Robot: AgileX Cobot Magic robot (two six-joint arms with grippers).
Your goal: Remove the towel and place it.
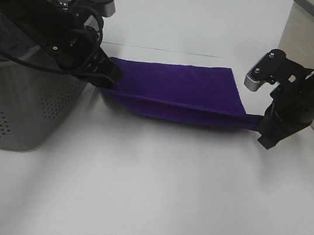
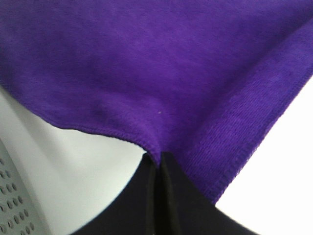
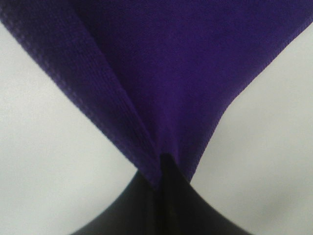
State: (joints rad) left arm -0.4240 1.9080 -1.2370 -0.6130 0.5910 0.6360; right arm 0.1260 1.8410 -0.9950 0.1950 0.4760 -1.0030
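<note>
Purple towel (image 1: pixel 176 91) out of the grey basket (image 1: pixel 22 109) at 9 o'clock, stretched between left gripper (image 1: pixel 111 78) and right gripper (image 1: pixel 263 129), both clamped on corners; release remains.

The towel (image 1: pixel 179 88) stretches between both grippers above the white table (image 1: pixel 145 198) — the left gripper (image 1: pixel 110 81) pinches one corner just beside the grey basket (image 1: pixel 17 102), the right gripper (image 1: pixel 263 129) the opposite corner. Its far edge lies straight and flat on the table.
</note>
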